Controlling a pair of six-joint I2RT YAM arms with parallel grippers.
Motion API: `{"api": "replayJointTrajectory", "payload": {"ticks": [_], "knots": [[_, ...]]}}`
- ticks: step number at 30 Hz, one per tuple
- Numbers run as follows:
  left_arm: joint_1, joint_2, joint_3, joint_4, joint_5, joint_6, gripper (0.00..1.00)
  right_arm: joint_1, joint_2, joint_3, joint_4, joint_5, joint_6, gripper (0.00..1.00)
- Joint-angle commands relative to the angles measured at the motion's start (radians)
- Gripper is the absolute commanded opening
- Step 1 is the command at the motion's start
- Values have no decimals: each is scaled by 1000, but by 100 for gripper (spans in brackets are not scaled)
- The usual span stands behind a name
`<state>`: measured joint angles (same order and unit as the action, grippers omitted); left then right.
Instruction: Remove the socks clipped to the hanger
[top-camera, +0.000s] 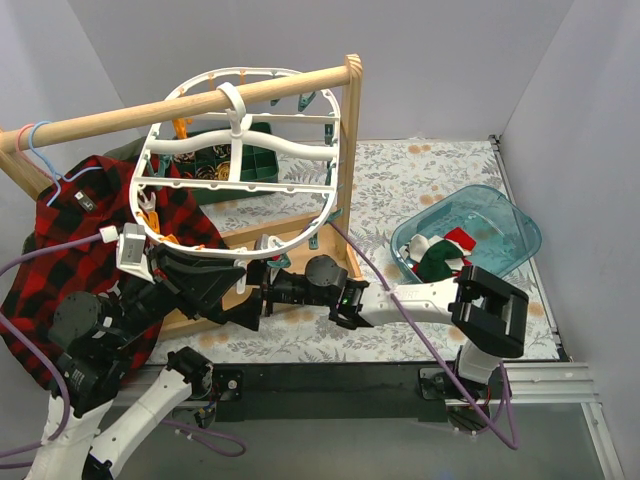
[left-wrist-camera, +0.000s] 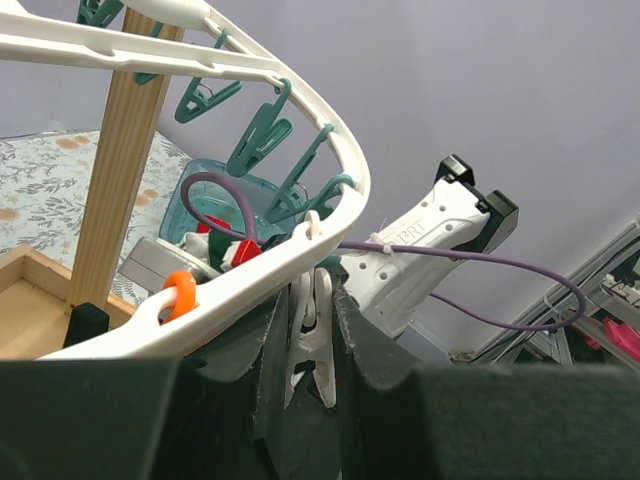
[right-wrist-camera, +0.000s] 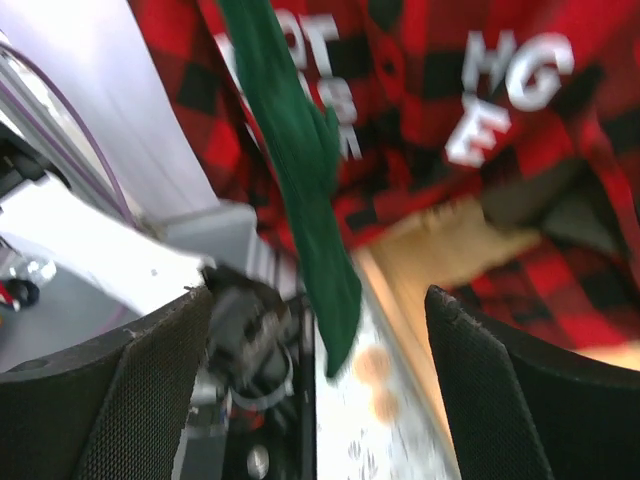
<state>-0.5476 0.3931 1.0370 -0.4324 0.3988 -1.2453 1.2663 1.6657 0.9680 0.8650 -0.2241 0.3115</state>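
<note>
The white oval hanger (top-camera: 340, 130) hangs from the wooden rail, and its front rim crosses the left wrist view (left-wrist-camera: 300, 80). My left gripper (top-camera: 245, 277) is under that front rim, shut on a white clip (left-wrist-camera: 318, 330) that hangs from it. In the right wrist view a dark green clip (right-wrist-camera: 300, 180) hangs down between the fingers of my right gripper (right-wrist-camera: 335, 400), which is open around it without touching. In the top view my right gripper (top-camera: 262, 298) is beside the left one and a green clip shows on the rim by it. Socks lie in the teal bin (top-camera: 505, 215).
The red-and-black plaid shirt (top-camera: 60, 250) hangs on a thin hanger at the left and fills the right wrist background (right-wrist-camera: 560, 120). The wooden rail (top-camera: 150, 110) and its post (top-camera: 347, 170) stand over a wooden base. A green box (top-camera: 240, 160) sits behind.
</note>
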Motion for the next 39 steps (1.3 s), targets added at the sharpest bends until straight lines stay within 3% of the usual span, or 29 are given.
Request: {"api": "replayJointTrajectory", "payload": {"ticks": [1,4,14,18,20,21,23,24,25,29,32,36,39], "knots": [[0,-13,15,27,-29,-3,0,16,55,92,160,5,27,91],[0,-11,14,27,-25,-3,0,24,98,113,210,12,60,98],[1,-19,1,40,-11,-5,0,59,186,225,180,22,86,94],[0,-19,3,40,-6,-8,0,61,203,253,174,29,101,75],[0,-17,6,41,0,-9,0,61,210,268,172,20,103,57],[0,-16,6,35,3,-9,0,61,210,271,170,9,107,40],[0,-19,17,26,14,-9,11,61,209,275,170,-7,126,27],[0,-20,23,8,18,-6,16,61,207,275,170,-30,132,16],[0,-23,34,-6,23,3,23,61,206,273,170,-44,144,12],[0,-36,83,-61,76,23,50,58,163,250,167,-136,158,3],[1,-42,154,-155,94,44,50,48,125,219,166,-231,181,2],[0,-62,274,-366,-26,73,50,30,86,178,172,-363,221,1],[0,-71,352,-481,-228,58,47,18,65,147,201,-432,262,1]]}}
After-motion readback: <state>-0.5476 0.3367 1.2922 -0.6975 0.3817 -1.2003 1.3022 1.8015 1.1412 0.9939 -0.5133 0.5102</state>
